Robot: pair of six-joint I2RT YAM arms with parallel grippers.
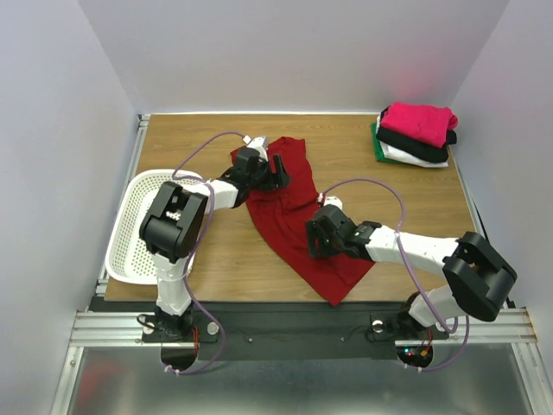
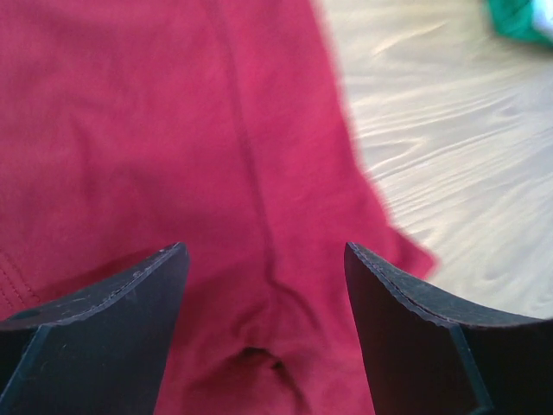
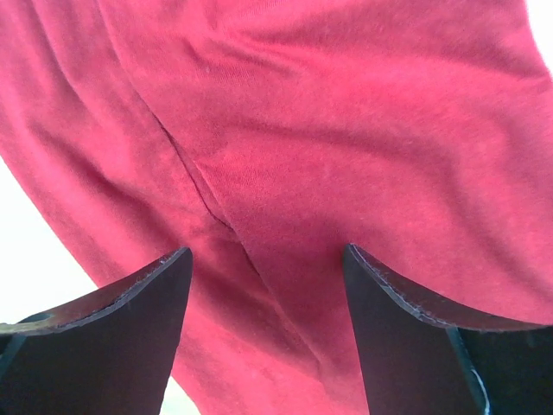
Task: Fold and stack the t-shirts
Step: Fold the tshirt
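The red shirt [image 1: 294, 216] lay spread on the table [image 1: 207, 259], in the middle, running from the far side down toward my bases. My two arms covered parts of it from above, so I could not see its whole shape. The basket [image 1: 130, 259] sat at the left edge, and my left arm hid its near right part.

In the far right corner sat a pile of folded shirts. The pink shirt [image 1: 421, 121] was on top, the black shirt [image 1: 415, 143] under it, and then the white shirt [image 1: 415, 157]. Only a thin edge of the green shirt [image 1: 377, 143] stuck out on the left side of the pile.

My wrist cameras were very close to the cloth. They showed little but red, and the left one was blurry. In the right one the corners were too bright to make out. The bottom of each picture cut off my black fingers.

My left arm reached out to the far end of the red shirt. My left gripper [image 1: 278, 169] hung low over it with its fingers spread wide, holding nothing. A small pucker of cloth sat between them. I could not tell if the tips touched the cloth.

My right arm bent in from the right, low over the table. My right gripper [image 1: 315, 238] was over the middle of the red shirt. Its fingers stood wide apart too, with a long crease running between them, and they held nothing.
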